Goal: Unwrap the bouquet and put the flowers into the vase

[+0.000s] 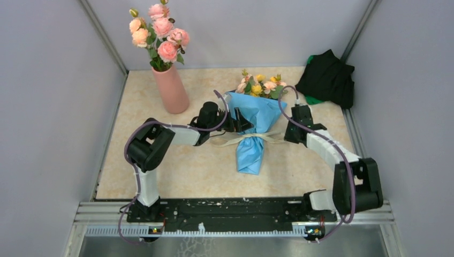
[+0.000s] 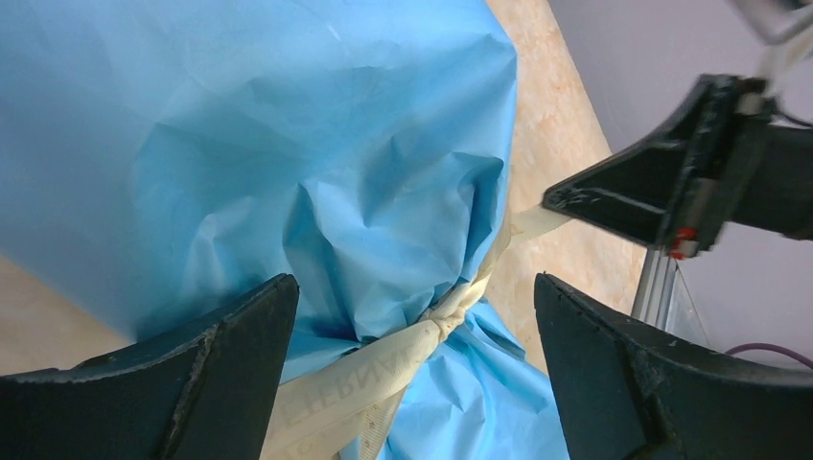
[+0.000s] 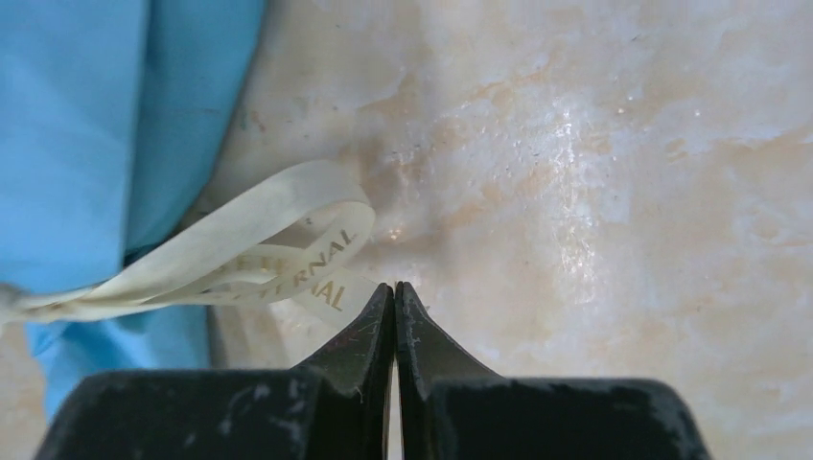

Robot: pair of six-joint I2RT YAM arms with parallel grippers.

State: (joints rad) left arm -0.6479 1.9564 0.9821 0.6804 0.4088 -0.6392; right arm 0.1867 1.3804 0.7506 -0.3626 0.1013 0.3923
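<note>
Found the bouquet (image 1: 256, 115) lying flat on the marbled table (image 1: 176, 171), just right of centre in the top view. Placed it well apart from the salmon-pink vase (image 1: 171, 90) at upper left, already holding larger pink roses (image 1: 160, 32). Traced its long axis nearly vertical in that frame: yellow and peach flowers (image 1: 260, 84) toward the upper edge, narrow blue tail toward the lower edge and the arm bases, leaning only slightly left. Saw the left gripper (image 2: 414, 287) spread wide, with 1 finger on either side of the blue paper just above the cream ribbon (image 2: 383, 369) knot. Could not confirm contact with the paper. Judged this a bracing pose, ready to pin the cone against a pull on the knot. Saw the right gripper (image 3: 394, 287) closed tight at the bouquet's right flank, apparently pinching a loose, gold-lettered ribbon end between its 2 tips. Judged that grip meant for tugging the bow undone sideways. Noted the wrapping intact, with unwrapping not yet done.
</note>
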